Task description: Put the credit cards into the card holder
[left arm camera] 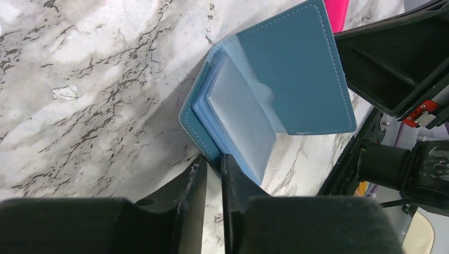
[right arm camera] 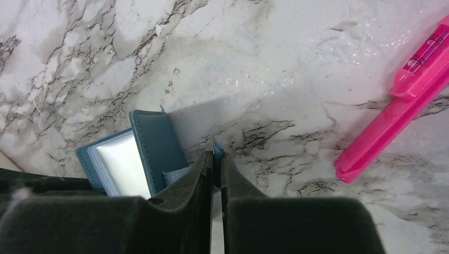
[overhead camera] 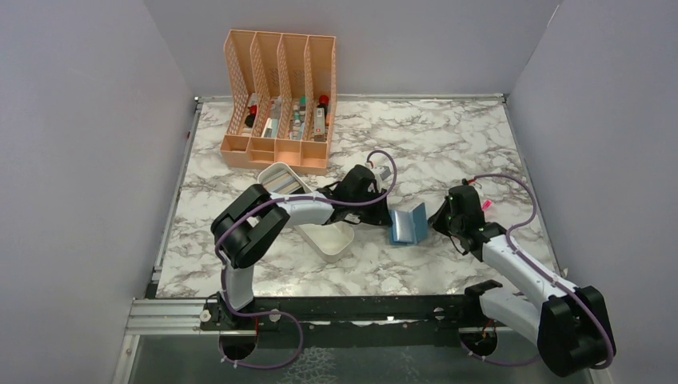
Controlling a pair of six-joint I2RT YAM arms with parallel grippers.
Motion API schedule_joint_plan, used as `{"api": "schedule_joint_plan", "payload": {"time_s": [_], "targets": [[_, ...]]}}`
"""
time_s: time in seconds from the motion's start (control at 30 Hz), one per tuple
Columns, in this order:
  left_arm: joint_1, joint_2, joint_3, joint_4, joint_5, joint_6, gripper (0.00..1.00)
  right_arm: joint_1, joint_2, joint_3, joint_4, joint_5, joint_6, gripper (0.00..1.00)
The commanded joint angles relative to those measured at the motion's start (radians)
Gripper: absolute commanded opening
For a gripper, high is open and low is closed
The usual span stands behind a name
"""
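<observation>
The teal card holder (overhead camera: 408,224) stands open on the marble table between my two grippers. My left gripper (overhead camera: 382,214) is shut on the edge of its left cover, seen close in the left wrist view (left arm camera: 213,157). There the holder (left arm camera: 296,69) shows light blue slots and a pale grey card face (left arm camera: 241,116) inside. My right gripper (overhead camera: 436,224) is shut on a light blue piece at the outer side of the other teal flap (right arm camera: 216,156). The holder (right arm camera: 153,143) lies to its left. Pale flat credit cards (overhead camera: 281,182) seem to lie in the far end of the white tray.
The long white tray (overhead camera: 332,244) lies under my left arm. The peach mesh organizer (overhead camera: 280,96) with small bottles stands at the back left. A pink pen-like object (right arm camera: 402,106) lies on the table right of my right gripper.
</observation>
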Motion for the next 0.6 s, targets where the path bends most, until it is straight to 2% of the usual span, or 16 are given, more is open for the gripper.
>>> {"api": "schedule_joint_plan", "payload": {"time_s": [0.0,0.1,0.33,0.43,0.57], "targets": [[-0.006,0.022,0.014,0.054,0.043,-0.014,0.13,-0.006,-0.031,0.009,-0.038,-0.049,0.000,0.14],[-0.005,0.015,0.023,0.044,0.042,-0.015,0.00,-0.006,-0.062,0.032,-0.083,-0.071,-0.002,0.19],[-0.006,-0.006,0.039,-0.017,0.013,-0.002,0.00,-0.006,-0.157,0.200,-0.264,-0.136,-0.061,0.51],[-0.007,-0.005,0.034,-0.015,0.012,-0.007,0.00,-0.006,-0.171,0.259,-0.254,-0.268,-0.088,0.56],[-0.006,-0.003,0.031,-0.014,0.019,-0.030,0.00,-0.004,-0.145,0.274,-0.187,-0.438,-0.101,0.58]]}}
